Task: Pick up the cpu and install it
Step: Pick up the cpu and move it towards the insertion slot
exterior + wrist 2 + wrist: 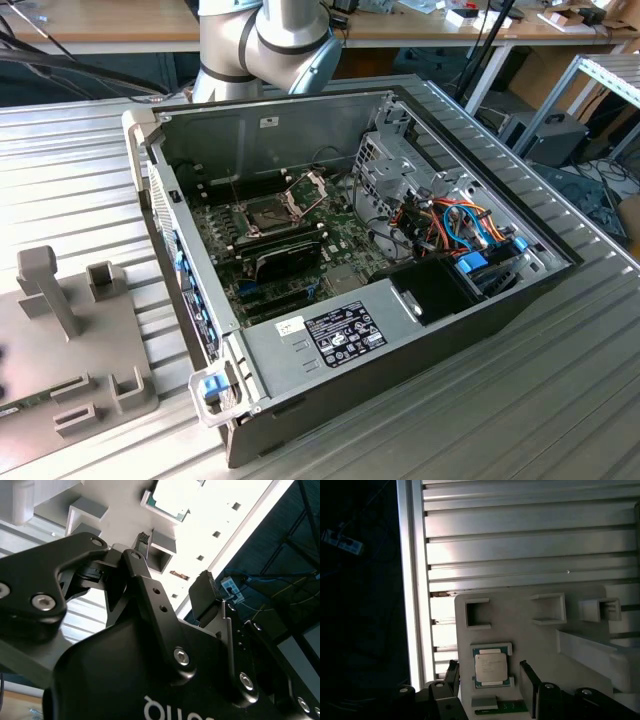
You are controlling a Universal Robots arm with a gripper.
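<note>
The cpu [492,667] is a small square chip with a silver-grey top, lying flat in a shallow recess of a light grey holder plate [520,635]. It is also seen in the second wrist view [170,500]. My gripper [491,680] is open and hangs above the plate, one black finger [452,676] on each side of the chip and apart from it. Both black fingertips [205,586] show in the second wrist view with nothing between them. In the exterior view the open computer case holds the green motherboard [345,240], and its square socket [272,212] stands with its metal frame [306,188] hinged up.
The holder plate [60,350] lies on the ribbed metal table at the exterior view's left, with upright posts and small brackets on it. A long black card [285,258] sits beside the socket. Drive cage and coloured cables [450,225] fill the case's right half. The table's edge [412,580] runs near the plate.
</note>
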